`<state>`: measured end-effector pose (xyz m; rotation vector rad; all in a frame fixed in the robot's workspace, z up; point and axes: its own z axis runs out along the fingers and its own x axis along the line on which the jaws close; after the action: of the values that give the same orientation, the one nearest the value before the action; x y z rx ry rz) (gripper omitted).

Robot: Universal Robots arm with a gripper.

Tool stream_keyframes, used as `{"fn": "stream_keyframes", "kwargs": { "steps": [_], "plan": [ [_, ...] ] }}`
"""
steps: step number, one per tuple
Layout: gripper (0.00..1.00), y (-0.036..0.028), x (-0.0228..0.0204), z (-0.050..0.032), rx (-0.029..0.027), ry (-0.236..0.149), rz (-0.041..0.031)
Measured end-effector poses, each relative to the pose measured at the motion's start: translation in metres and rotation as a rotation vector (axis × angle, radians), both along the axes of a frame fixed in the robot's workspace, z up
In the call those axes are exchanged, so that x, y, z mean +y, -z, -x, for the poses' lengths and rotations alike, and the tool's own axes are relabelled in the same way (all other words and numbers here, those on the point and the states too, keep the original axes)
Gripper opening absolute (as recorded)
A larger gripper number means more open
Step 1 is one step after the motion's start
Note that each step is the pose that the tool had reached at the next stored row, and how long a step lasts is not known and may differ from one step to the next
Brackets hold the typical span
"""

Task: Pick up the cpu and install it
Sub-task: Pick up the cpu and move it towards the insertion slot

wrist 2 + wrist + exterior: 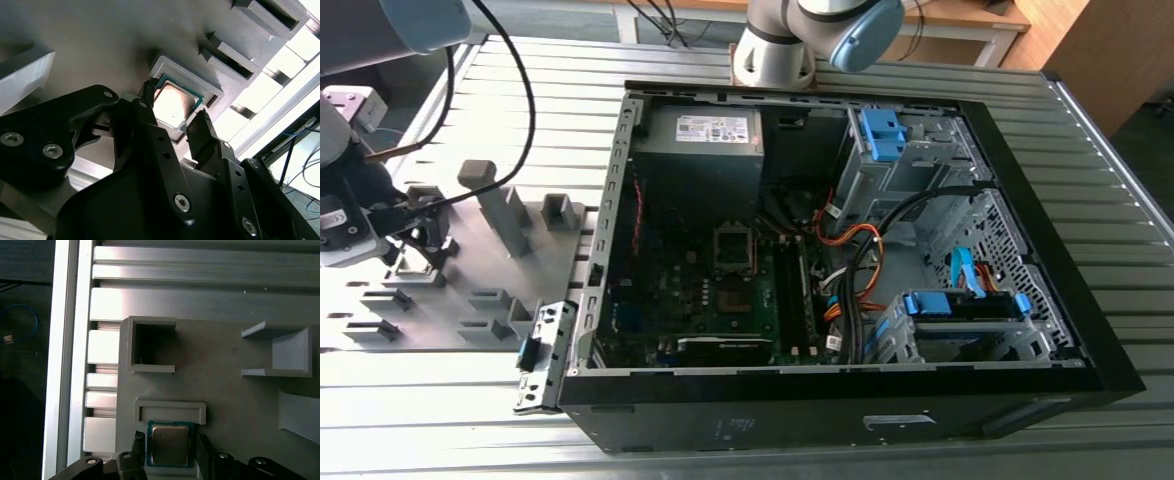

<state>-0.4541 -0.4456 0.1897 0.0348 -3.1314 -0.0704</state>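
The cpu [170,444] is a small square chip with a dull silver face and a green edge. It lies flat in a shallow framed nest of the grey tray [225,390], also seen in the second wrist view as cpu [173,103]. My gripper [170,450] is down over it, with one black fingertip [138,441] beside each of two opposite edges, open around the cpu; in the second wrist view the gripper [175,107] straddles it the same way. In the exterior view the gripper [411,250] is low over the tray [480,300], at that view's left. The motherboard socket [734,247] sits inside the case.
The open computer case [630,100] lies to the exterior view's right of the tray, with cables, blue drive brackets and a power supply inside. Raised grey blocks and a tall post [483,195] stand on the tray near the gripper. A second arm's base [774,55] stands behind the case.
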Motion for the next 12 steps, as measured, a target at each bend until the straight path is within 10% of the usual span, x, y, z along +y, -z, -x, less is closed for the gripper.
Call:
{"fn": "stream_keyframes", "kwargs": {
  "steps": [12],
  "plan": [
    [0.53, 0.0015, 0.0001, 0.0001, 0.0000, 0.000, 0.0004]
  ]
}}
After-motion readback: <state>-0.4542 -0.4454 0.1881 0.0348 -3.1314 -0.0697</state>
